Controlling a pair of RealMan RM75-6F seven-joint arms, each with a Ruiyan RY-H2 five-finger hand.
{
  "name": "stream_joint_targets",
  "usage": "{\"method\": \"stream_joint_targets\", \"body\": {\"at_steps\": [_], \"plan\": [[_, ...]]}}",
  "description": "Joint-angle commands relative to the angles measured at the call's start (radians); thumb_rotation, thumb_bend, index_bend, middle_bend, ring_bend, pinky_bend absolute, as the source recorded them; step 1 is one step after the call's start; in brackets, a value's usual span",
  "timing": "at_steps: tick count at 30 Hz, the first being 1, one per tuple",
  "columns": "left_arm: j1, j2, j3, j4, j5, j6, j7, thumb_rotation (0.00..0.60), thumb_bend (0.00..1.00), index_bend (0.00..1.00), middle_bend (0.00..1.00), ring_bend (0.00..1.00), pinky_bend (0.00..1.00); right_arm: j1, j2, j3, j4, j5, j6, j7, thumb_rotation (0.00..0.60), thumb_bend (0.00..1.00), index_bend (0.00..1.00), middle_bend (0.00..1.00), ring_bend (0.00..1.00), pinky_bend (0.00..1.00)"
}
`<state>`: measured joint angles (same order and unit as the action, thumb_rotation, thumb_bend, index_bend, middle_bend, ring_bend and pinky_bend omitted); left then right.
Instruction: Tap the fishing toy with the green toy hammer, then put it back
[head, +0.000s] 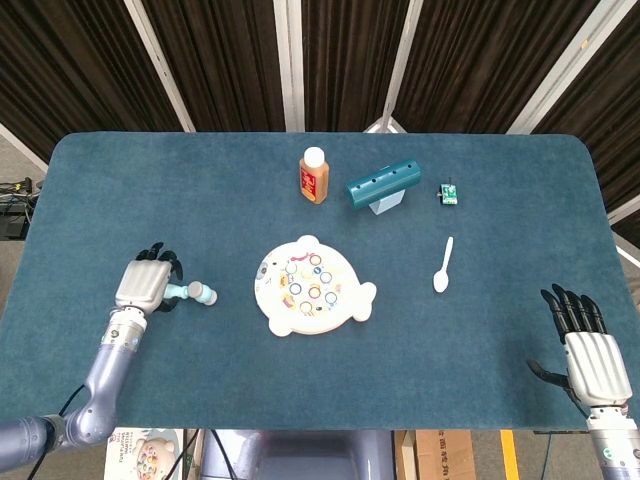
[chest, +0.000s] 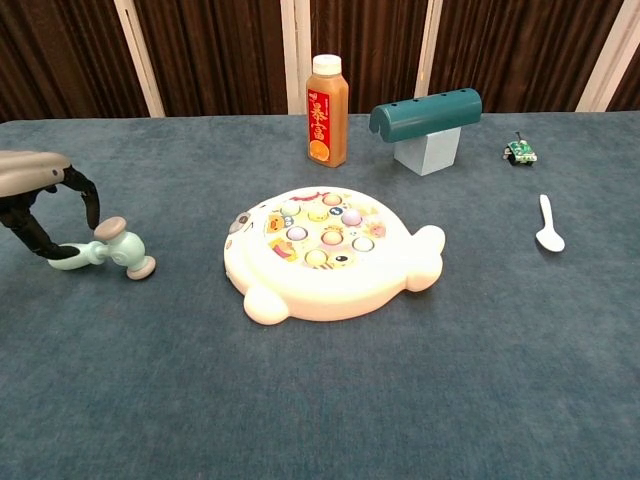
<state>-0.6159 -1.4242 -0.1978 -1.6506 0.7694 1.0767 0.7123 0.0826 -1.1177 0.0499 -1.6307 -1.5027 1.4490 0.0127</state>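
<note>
Head view: the left hand sits at the lower left of the frame, arched over the handle of the green hammer, which lies flat on the blue table. Only the hammer's head and a short length of handle show beyond the hand. The fish toy lies at centre frame, well apart from the hammer. The right hand rests at the lower right edge, fingers spread, holding nothing. A bottle, a teal holder and a small green gadget stand along the upper middle; a white spoon lies right of the fish toy.

Chest view: at the left edge, the left hand's dark fingers curve down at the hammer, one along its handle, the tip of another close to the head's pink top cap. Whether they grip it cannot be told. The hammer head lies on the cloth.
</note>
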Motion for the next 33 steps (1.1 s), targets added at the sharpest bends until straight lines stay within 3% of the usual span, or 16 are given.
{"method": "stream_joint_targets", "body": {"at_steps": [1, 33], "plan": [[-0.009, -0.011, 0.002, 0.008, -0.005, 0.004, 0.002, 0.6, 0.42, 0.46, 0.21, 0.06, 0.15, 0.0, 0.0, 0.0, 0.0, 0.0, 0.0, 0.002, 0.6, 0.17, 0.0, 0.0, 0.0, 0.0], [-0.071, -0.055, 0.035, 0.015, -0.077, 0.025, 0.011, 0.6, 0.52, 0.48, 0.22, 0.06, 0.15, -0.001, -0.001, -0.001, 0.001, -0.009, 0.008, 0.004, 0.6, 0.17, 0.0, 0.0, 0.0, 0.0]]}}
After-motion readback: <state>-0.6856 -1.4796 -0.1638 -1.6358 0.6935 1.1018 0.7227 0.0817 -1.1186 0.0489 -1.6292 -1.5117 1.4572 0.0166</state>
